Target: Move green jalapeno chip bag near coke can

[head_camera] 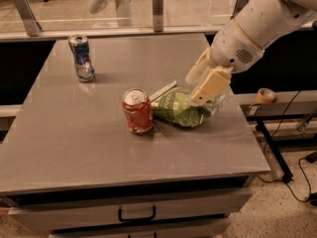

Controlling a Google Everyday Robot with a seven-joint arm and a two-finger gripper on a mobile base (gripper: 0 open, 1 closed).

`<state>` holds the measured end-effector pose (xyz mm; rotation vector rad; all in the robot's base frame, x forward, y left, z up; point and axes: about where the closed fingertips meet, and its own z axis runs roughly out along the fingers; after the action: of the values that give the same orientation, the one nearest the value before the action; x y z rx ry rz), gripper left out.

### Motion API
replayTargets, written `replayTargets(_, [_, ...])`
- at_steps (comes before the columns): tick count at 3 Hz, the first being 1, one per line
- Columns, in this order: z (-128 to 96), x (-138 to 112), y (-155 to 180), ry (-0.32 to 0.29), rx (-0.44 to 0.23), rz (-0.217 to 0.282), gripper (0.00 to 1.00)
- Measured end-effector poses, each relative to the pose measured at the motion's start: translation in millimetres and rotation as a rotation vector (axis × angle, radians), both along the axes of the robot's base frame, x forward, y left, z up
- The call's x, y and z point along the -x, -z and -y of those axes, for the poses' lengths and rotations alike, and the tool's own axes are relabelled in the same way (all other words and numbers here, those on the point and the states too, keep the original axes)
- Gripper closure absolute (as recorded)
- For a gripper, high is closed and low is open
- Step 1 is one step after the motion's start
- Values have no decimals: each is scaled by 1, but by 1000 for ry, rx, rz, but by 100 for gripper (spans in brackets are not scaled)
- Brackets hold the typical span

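Observation:
The green jalapeno chip bag (179, 109) lies crumpled on the grey table (74, 148), its left end touching or almost touching the coke can (137, 111). The can stands upright just left of the bag, red-orange with a silver top. My gripper (194, 90) is over the bag's right half, with its beige fingers (212, 85) spread apart and the lower tip just above the foil. The bag's right end shows behind the fingers.
A blue and silver can (82, 58) stands upright at the far left of the table. A roll of tape (266, 95) sits on a ledge to the right, off the table. A glass barrier runs along the far edge, and drawers are below the front edge.

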<state>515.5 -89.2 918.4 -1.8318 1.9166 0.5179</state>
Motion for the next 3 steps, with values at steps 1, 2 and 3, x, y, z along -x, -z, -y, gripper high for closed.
replayTargets(1, [8,-8,-6,47,-1,30,0])
replayTargets(2, [45,-21,-29,159,-33,135,0])
replayTargets(3, [98,-35,-52,310,-12,263,0])
